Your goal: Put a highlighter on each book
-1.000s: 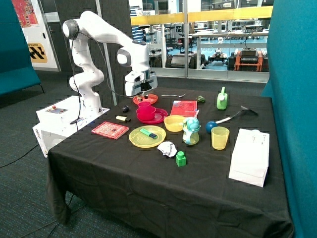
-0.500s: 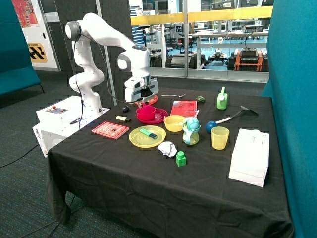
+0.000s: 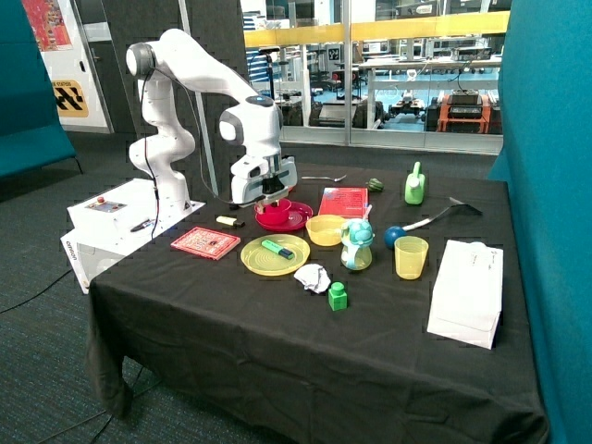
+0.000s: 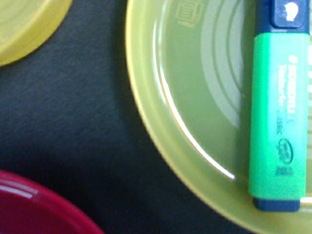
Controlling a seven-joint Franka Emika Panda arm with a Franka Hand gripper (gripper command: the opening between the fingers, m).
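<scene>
A black cloth covers the table (image 3: pixel 277 351). The two books (image 3: pixel 205 242) (image 3: pixel 343 201) are red with a pale fine pattern. A green highlighter (image 4: pixel 279 112) with dark blue ends lies on a yellow plate (image 4: pixel 170 87); a yellow highlighter (image 3: pixel 228 221) has a black cap. The robot arm (image 3: pixel 199 79) is white, the red plate (image 3: pixel 283 218) plain, and the paper bag (image 3: pixel 467 291) at the table's edge white.

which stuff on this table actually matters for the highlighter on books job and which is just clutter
Job:
- green highlighter on the yellow plate
- yellow highlighter on the cloth
- near book
- far book
- end effector, over the red plate

Clutter:
- yellow bowl
- yellow cup
- green block
- crumpled paper
- white bag
</scene>
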